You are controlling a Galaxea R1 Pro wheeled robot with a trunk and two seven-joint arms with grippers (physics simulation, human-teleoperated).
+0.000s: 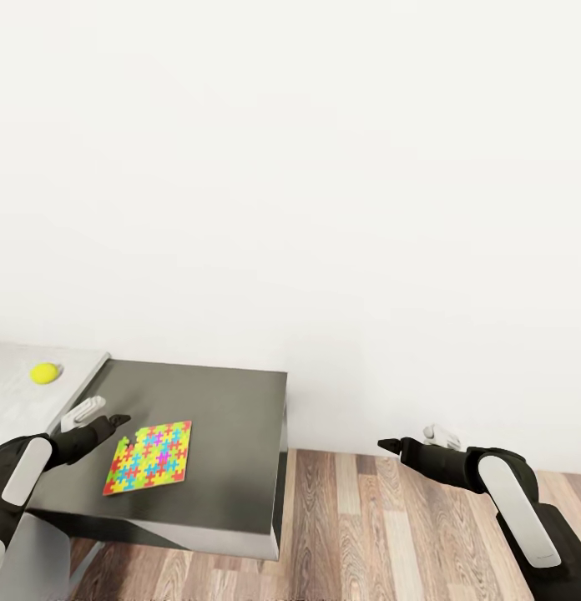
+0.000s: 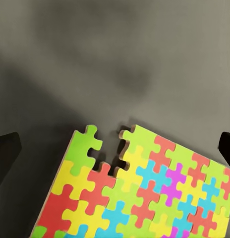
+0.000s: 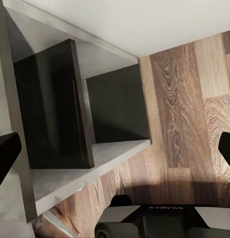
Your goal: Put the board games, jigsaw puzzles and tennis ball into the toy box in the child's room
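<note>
Still early, by the look of it: jigsaw puzzle [image 1: 149,457] flat on the dark cabinet top at lower left, tennis ball [image 1: 45,373] on the pale worktop [image 1: 15,401] beyond. Left end effector [image 1: 115,423] spread wide beside the puzzle (nothing gripped); right end effector [image 1: 394,445] open, empty over floor.

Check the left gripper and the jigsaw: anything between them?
Nothing: in the head view only bare dark cabinet top separates the left gripper from the jigsaw puzzle.
</note>
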